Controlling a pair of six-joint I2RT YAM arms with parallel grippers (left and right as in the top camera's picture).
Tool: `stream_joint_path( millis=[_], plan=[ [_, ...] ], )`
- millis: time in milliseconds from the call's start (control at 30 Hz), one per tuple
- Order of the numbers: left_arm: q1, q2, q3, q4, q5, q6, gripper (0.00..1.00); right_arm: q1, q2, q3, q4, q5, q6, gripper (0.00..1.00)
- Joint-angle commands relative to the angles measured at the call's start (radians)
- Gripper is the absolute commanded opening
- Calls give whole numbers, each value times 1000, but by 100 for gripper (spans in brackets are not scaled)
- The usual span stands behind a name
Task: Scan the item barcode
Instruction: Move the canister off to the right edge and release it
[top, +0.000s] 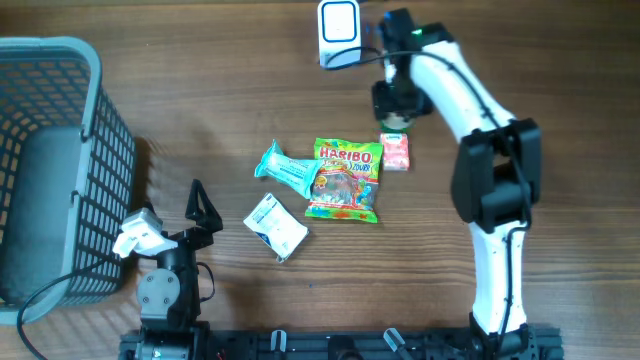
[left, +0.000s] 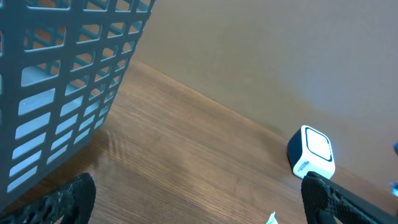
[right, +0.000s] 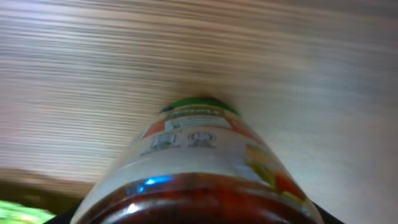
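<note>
A jar (right: 199, 168) with a green lid, a printed label and red contents fills my right wrist view, its lid pointing away over the wooden table. My right gripper (top: 396, 108) is shut on the jar just below the scanner (top: 338, 32), and only a bit of green shows under it from overhead. The scanner is a white box with a blue-lit face and also shows at the right of the left wrist view (left: 311, 153). My left gripper (top: 200, 208) stands open and holds nothing, low at the table's front left, beside the basket.
A grey mesh basket (top: 60, 150) takes up the left side. On the table's middle lie a Haribo bag (top: 346, 180), a teal packet (top: 283, 168), a white packet (top: 276, 226) and a small pink box (top: 396, 152).
</note>
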Motion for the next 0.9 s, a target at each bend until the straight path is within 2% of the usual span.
stream_joint_path(
  millis=[0, 133, 267, 367, 467, 500, 633, 767, 867],
  plan=[
    [5, -6, -6, 3, 5, -5, 100, -193, -127, -1, -6, 109, 1, 57],
    [5, -6, -6, 3, 5, -5, 100, -475, -132, -17, 11, 296, 57, 60],
    [5, -6, -6, 3, 5, -5, 100, -732, -124, -55, 89, 285, 113, 60],
    [5, -6, -6, 3, 5, -5, 100, -894, -124, -86, 142, 197, 113, 61],
    [5, -6, -6, 3, 5, -5, 100, -988, -127, -95, 151, 104, 113, 96],
    [5, -6, -6, 3, 5, -5, 100, -1007, -138, -92, 148, 51, 113, 100],
    [5, -6, -6, 3, 5, -5, 100, -952, -291, -70, 66, -222, 159, 100],
    [5, -6, -6, 3, 5, -5, 100, -691, -366, -72, -116, -460, 158, 100],
    [5, -6, -6, 3, 5, -5, 100, -454, -351, -156, -135, -446, 122, 100]
  ],
)
